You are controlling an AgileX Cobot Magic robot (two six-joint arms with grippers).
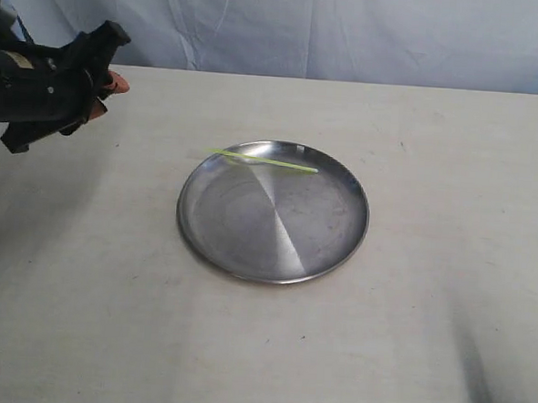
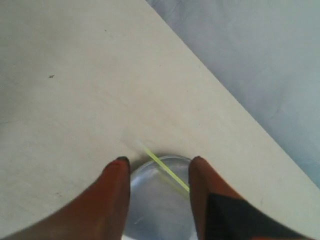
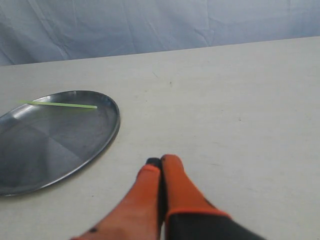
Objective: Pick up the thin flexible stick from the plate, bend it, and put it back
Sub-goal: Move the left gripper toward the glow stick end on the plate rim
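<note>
The left tool (image 1: 108,96) hangs over the counter (image 1: 424,348) at the far left, its orange fingers (image 2: 116,200) spread apart and holding nothing. To its right, the thin flexible stick (image 1: 264,161) lies across the far part of the plate (image 1: 264,276), and its left end pokes out over the rim. The stick is probably very light, springy and slippery on the steel. That raised end seems the best place to take hold. The right tool (image 3: 160,163) is well above the counter beside the plate, with its fingers pressed together and empty.
</note>
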